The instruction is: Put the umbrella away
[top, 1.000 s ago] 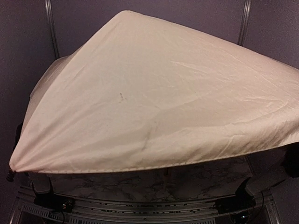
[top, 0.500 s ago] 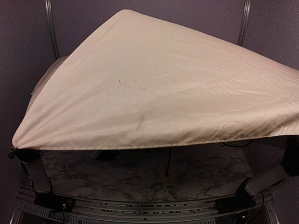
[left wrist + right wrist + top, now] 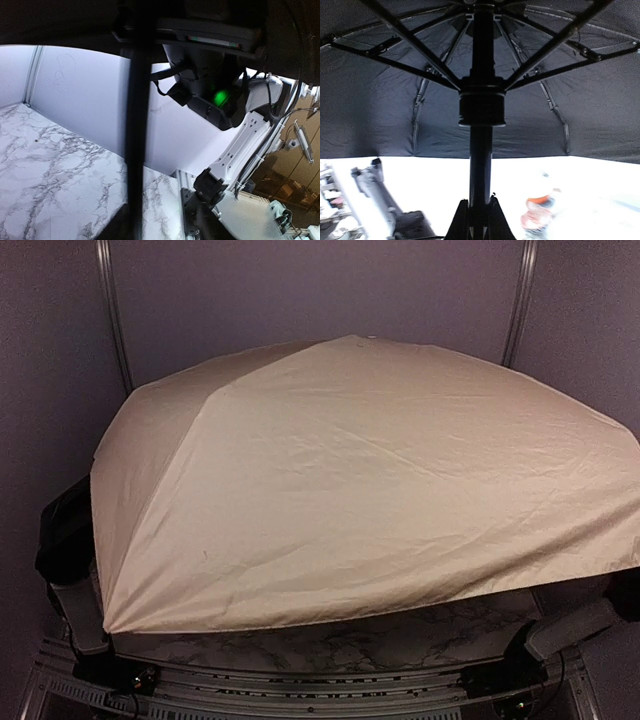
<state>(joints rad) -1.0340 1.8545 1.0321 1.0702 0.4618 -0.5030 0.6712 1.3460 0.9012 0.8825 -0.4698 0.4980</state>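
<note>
Left gripper is hidden beneath the umbrella (image 3: 380,490) in the overhead view. Its own wrist view gives only a blurred dark bar (image 3: 136,150) running top to bottom close to the lens, so whether its fingers stand wide or narrow cannot be told. Right gripper (image 3: 477,220) is closed on the umbrella, with its two fingers pressed against either side of the thin black shaft (image 3: 480,160), which stands upright in that view. The umbrella is fully open and spread over the table, and its cream canopy (image 3: 300,540) fills most of the overhead view. One pointed corner of the hem hangs low at the front left, just beside the left arm (image 3: 65,540). From there the panels rise to the tip (image 3: 371,338) at the far centre, and the fabric runs off the right edge. The cloth is lightly creased. Seen from beneath, the underside (image 3: 370,115) is black, with black ribs (image 3: 410,40) fanning out from the shaft above a round runner collar (image 3: 481,107). Below the front hem shows a strip of the white marble-patterned table (image 3: 350,645), with an aluminium rail (image 3: 300,680) along its near edge and the right arm (image 3: 575,625) at the lower right. Grey walls (image 3: 300,290) stand behind, with one metal post (image 3: 110,310) at the left and another at the right.
</note>
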